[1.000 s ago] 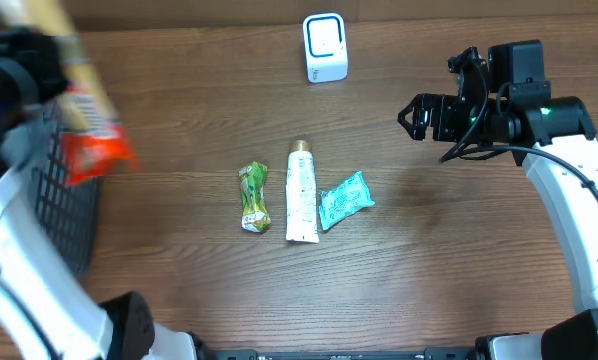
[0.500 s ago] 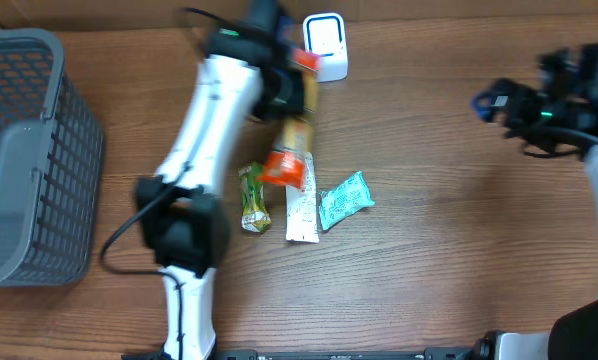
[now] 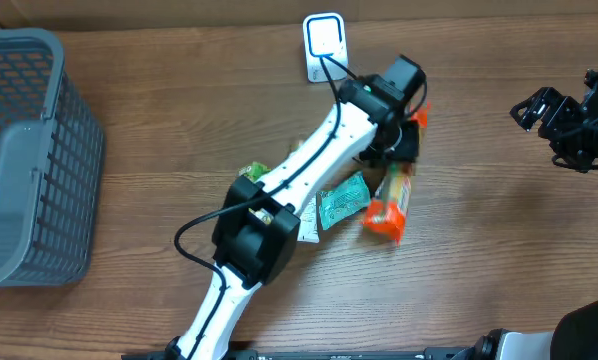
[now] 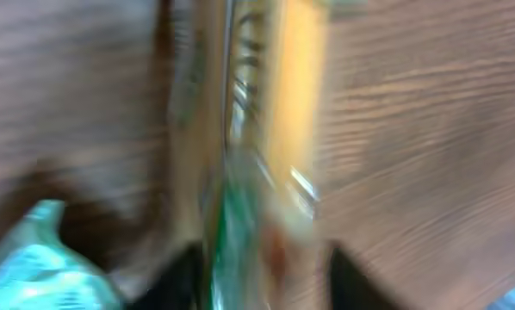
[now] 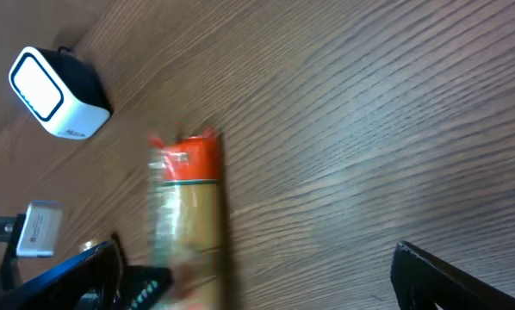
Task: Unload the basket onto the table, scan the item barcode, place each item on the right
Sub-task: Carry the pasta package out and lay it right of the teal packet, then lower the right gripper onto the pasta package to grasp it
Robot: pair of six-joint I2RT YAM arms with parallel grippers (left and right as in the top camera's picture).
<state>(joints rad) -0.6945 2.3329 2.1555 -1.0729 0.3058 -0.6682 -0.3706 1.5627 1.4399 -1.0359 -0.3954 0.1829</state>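
Snack packet (image 3: pixel 391 203): long, orange and yellow, in the middle of the table, a little toward the right edge. Its orange end points to the near edge, and it is just beside the teal sachet (image 3: pixel 341 200).
Left pincer (image 3: pixel 401 152): around the middle of the packet. My wrist view is blurred, so I cannot tell if my fingers pinch the packet or stand loose around it.
Right pincer (image 3: pixel 531 108): spread wide and holding nothing, near the right edge, well apart from the packet.
Scanner (image 3: pixel 325 47): white, near the far edge. The packet is not in front of its window.
Done: nothing that I can confirm; no barcode shows in any view.
Left to do: in my judgement, turn the packet's barcode toward the scanner window, then perhaps drop the packet in the basket (image 3: pixel 19 150) at the left edge.
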